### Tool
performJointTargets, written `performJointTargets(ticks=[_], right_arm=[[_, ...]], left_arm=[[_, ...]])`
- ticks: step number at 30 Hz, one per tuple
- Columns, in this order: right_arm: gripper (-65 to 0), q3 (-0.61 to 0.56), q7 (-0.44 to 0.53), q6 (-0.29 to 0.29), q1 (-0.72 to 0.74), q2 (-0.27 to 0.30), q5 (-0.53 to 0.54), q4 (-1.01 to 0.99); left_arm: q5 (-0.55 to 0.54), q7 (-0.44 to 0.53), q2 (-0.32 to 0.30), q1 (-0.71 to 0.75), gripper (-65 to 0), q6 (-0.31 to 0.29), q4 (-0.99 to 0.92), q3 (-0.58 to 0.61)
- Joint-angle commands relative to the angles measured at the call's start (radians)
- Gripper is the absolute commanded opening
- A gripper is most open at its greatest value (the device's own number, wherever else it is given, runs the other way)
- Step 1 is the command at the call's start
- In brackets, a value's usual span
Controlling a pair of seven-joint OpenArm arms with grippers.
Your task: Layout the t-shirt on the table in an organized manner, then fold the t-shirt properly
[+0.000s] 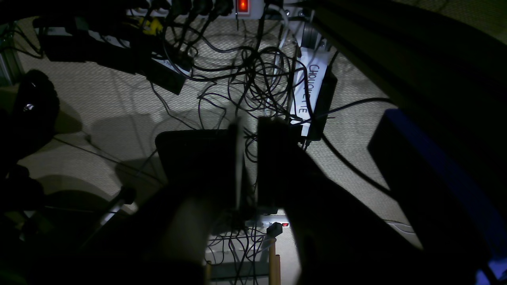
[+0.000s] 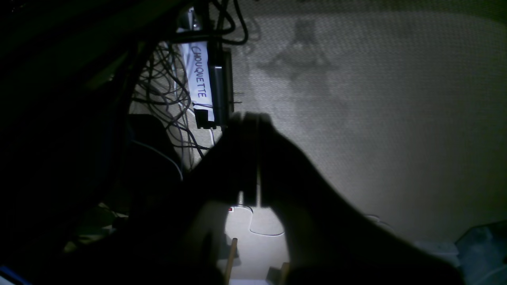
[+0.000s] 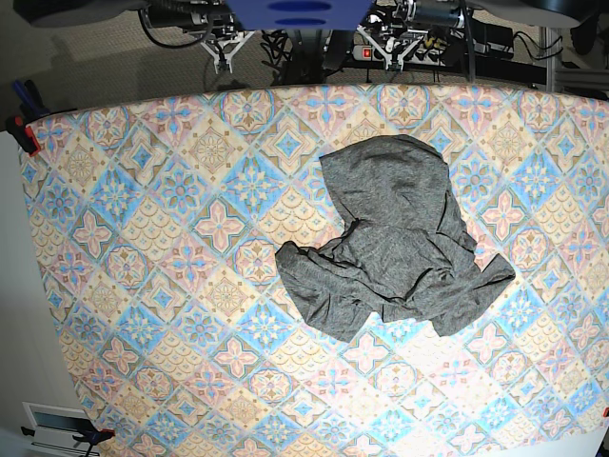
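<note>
1. My left fingers (image 1: 247, 166) are pressed nearly together with nothing between them; in the left wrist view they hang dark over the carpeted floor (image 1: 119, 103), above a tangle of cables (image 1: 253, 75) and a power strip (image 1: 241, 6).
2. My right fingers (image 2: 253, 158) are clenched on nothing too, pointing down at the same floor beside a white label (image 2: 198, 71) reading "CHOUQUETTE".
3. Both arms sit parked behind the far edge of the table (image 3: 143, 286), off the cloth. I'd judge that as a rest pose: it leaves the work surface open to the base view.
4. The t-shirt (image 3: 400, 238) lies crumpled right of the table's centre, bunched and folded over itself, well apart from either set of fingers.
5. Nothing is laid out yet. My guess is the first job is reaching over the edge, finding a hem or shoulder, and spreading the fabric flat.
6. The thin cloth will likely drag and wrinkle rather than slide cleanly.
</note>
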State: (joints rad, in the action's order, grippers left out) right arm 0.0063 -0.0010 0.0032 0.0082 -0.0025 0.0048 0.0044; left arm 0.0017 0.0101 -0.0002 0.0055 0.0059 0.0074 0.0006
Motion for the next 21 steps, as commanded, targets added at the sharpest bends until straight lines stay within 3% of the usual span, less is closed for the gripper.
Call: performJointTargets(ticks=[1, 21], right_arm=[[-65.0, -0.002, 0.002, 0.001, -0.001, 0.000, 0.004, -0.004], [-65.0, -0.004, 0.002, 0.001, -0.007, 0.000, 0.004, -0.004]], left_arm=[[-0.004, -0.003, -0.001, 0.000, -57.3, -0.002, 0.003, 0.002], [-0.004, -0.005, -0.001, 0.009, -57.5, -0.002, -0.001, 0.003]])
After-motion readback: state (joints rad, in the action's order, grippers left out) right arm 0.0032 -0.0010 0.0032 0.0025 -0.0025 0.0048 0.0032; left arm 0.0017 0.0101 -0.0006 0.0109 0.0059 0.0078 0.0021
